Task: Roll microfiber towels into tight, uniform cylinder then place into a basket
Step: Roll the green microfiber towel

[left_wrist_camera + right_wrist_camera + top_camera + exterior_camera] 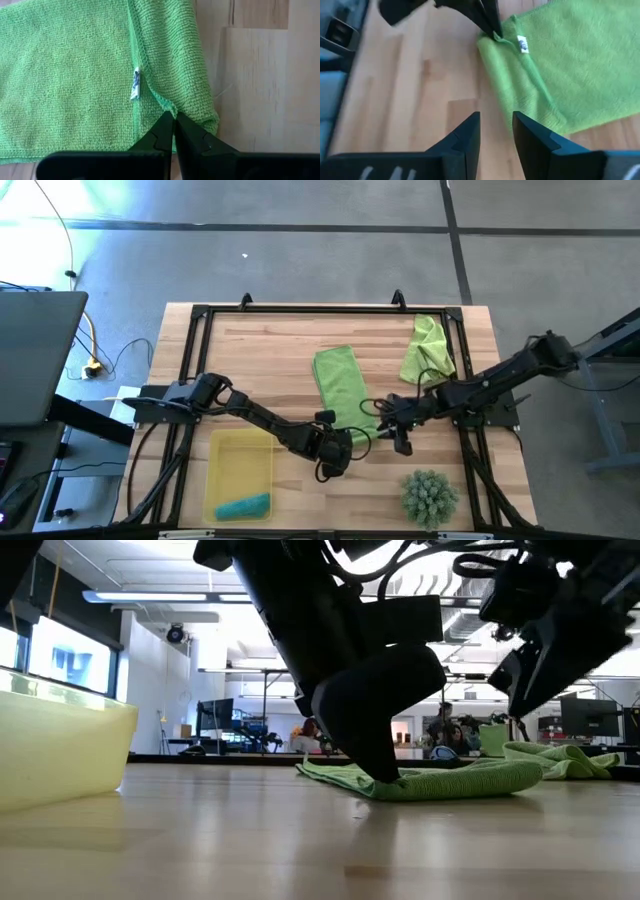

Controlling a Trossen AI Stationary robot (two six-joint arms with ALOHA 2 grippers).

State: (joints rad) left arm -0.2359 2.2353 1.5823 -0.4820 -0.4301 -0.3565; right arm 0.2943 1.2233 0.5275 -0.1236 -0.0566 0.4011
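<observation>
We judge the green towel (341, 388) at table centre soft and limp, best taken at its rolled 6 o'clock edge, where our left gripper (174, 122) pinches the hem closed, apparently gripping, while the right gripper (496, 131) hovers part-open, empty.

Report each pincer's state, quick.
Left pincer: shut, pinching the flat lime-green microfiber towel's folded edge.
Right pincer: open, empty, beside that towel.

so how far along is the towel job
Done: the blue towel lies rolled in the yellow basket. In hand: the left end effector, shut, pins the flat green towel at its folded edge; the right end effector hovers open beside it. Left: the crumpled green towel.
</observation>
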